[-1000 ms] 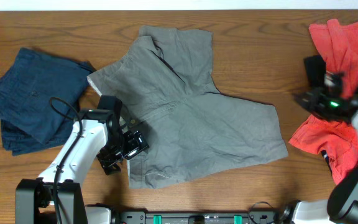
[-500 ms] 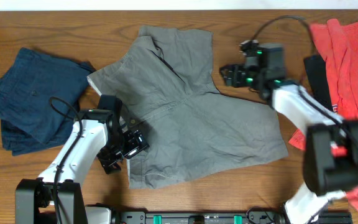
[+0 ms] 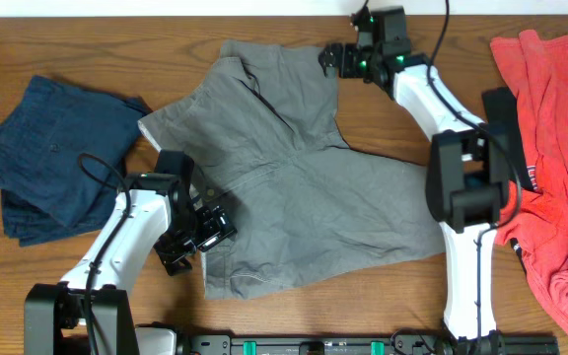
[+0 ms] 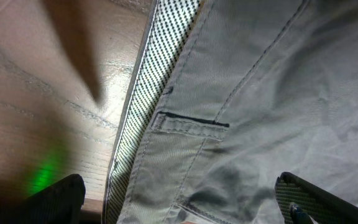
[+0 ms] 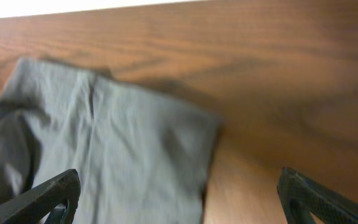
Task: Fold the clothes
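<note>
Olive-grey shorts (image 3: pixel 294 187) lie spread unfolded mid-table (image 3: pixel 87 39), the left gripper (image 3: pixel 200 237) over their waistband (image 4: pixel 160 81) and the right gripper (image 3: pixel 335 59) at the far leg hem (image 5: pixel 210 143), both wide open and empty, while a navy garment (image 3: pixel 52 158) looks folded and coral-red ones (image 3: pixel 550 89) wait.

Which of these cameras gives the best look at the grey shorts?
The overhead view: the grey shorts lie nearly whole, both legs visible. The left wrist view shows only their checked waistband and a pocket; the right wrist view only one leg end.
</note>
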